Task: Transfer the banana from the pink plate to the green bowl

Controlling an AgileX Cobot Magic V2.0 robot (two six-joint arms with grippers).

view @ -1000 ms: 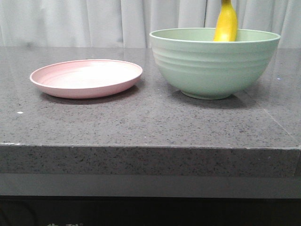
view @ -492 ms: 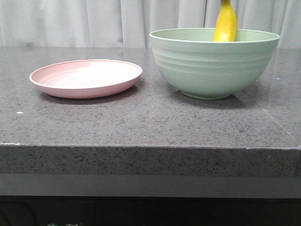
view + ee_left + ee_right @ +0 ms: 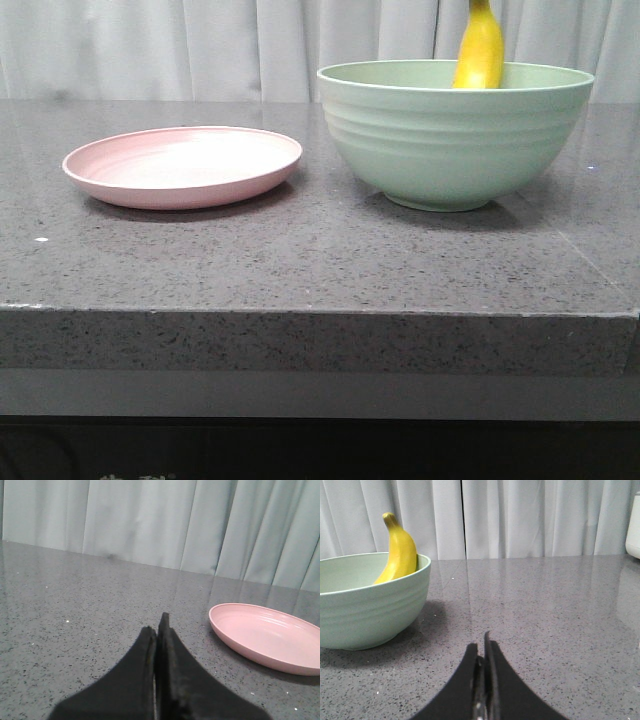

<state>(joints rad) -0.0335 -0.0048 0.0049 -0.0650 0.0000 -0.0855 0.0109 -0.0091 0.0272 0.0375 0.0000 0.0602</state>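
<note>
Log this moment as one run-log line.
banana: in green bowl | pink plate: empty | left claw: shut | right claw: shut

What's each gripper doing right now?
Left gripper: closed, holding nothing.
Right gripper: closed, holding nothing.

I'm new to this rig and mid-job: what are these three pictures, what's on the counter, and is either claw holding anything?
It is a two-armed robot. One picture looks forward over the grey counter; the other two come from cameras on each wrist. The dark wedge low in each wrist picture is that arm's claw: the left gripper and the right gripper, both closed and holding nothing. On the counter sit an empty pink plate and a green bowl. The banana stands in the bowl, leaning on its rim.
</note>
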